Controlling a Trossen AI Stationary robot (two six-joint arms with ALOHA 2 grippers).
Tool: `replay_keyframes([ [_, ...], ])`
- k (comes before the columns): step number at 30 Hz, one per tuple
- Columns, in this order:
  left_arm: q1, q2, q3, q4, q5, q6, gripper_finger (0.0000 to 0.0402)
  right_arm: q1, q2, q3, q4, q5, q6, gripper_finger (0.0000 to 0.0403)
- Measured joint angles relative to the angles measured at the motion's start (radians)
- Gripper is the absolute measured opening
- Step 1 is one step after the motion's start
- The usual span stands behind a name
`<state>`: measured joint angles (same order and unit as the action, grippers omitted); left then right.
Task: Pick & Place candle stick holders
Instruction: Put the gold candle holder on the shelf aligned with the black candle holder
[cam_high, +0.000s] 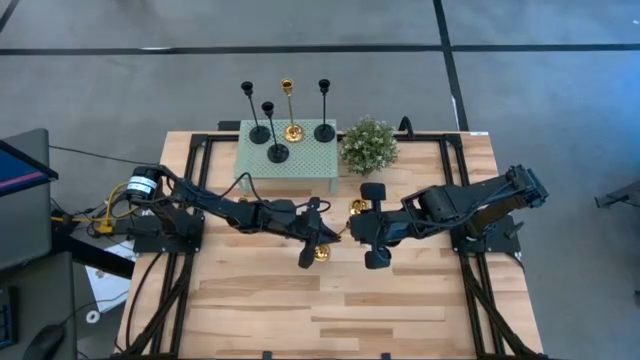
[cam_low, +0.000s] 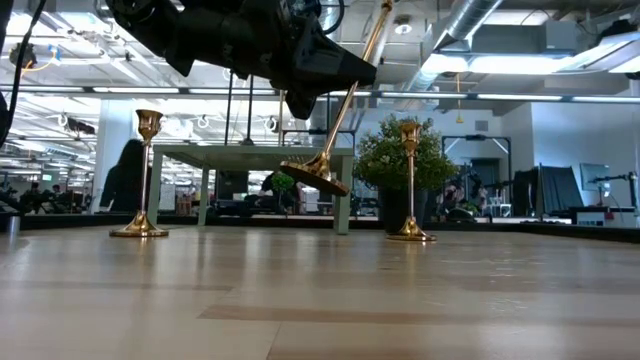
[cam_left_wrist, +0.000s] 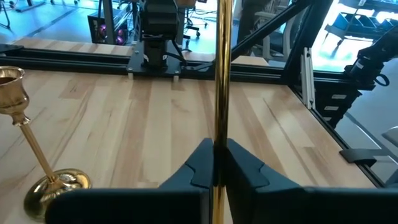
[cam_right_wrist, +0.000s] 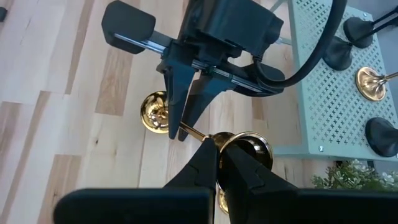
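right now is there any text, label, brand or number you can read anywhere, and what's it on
None can be read.
Gold candle stick holder, clamped by both the left gripper and the right gripper: bare metal, no marking.
Mint-green table: only a punched cross pattern, no letters.
Screen at the table's left: glowing, nothing legible.
Room beyond the table in the low view: any signs are too small to read.

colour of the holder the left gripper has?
Shiny gold holder; clearest in the low view.

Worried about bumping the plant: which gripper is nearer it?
Right. Right gripper: straight out from the plant toward table centre. Left gripper, holding a gold holder: farther left.
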<state>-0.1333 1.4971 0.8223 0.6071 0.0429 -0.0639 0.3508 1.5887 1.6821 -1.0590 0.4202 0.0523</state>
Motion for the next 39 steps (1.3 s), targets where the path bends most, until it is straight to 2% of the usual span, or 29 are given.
replay_keyframes([
  [3, 0.0, 0.0, 0.0, 0.0, 0.0, 0.01, 0.0025, 0.0, 0.0, 0.0, 0.0, 0.0, 0.0, 0.0],
  [7, 0.0, 0.0, 0.0, 0.0, -0.002, 0.034, 0.0014, 0.0, 0.0, 0.0, -0.001, 0.0, -0.001, 0.0006],
  [16, 0.0, 0.0, 0.0, -0.001, -0.002, 0.044, 0.0014, 0.003, 0.0, 0.001, -0.001, -0.037, 0.001, 0.0066],
  [20, 0.0, 0.0, 0.0, -0.002, 0.001, 0.045, 0.0014, 0.003, 0.0, 0.001, -0.002, -0.079, 0.036, 0.009],
  [26, 0.0, 0.0, 0.0, -0.001, -0.002, 0.042, 0.0014, 0.002, -0.019, 0.001, -0.053, -0.083, 0.078, 0.0122],
  [32, 0.003, 0.0, 0.0, 0.0, -0.002, 0.041, 0.0014, 0.003, -0.066, 0.024, -0.105, -0.084, 0.09, 0.0126],
  [36, 0.003, 0.0, 0.0, 0.002, -0.002, 0.053, 0.0014, 0.012, -0.092, 0.085, -0.172, -0.086, 0.183, 0.012],
  [39, 0.003, -0.01, 0.0, 0.001, -0.002, 0.065, 0.0014, 0.02, -0.109, 0.128, -0.266, -0.134, 0.272, 0.0117],
])
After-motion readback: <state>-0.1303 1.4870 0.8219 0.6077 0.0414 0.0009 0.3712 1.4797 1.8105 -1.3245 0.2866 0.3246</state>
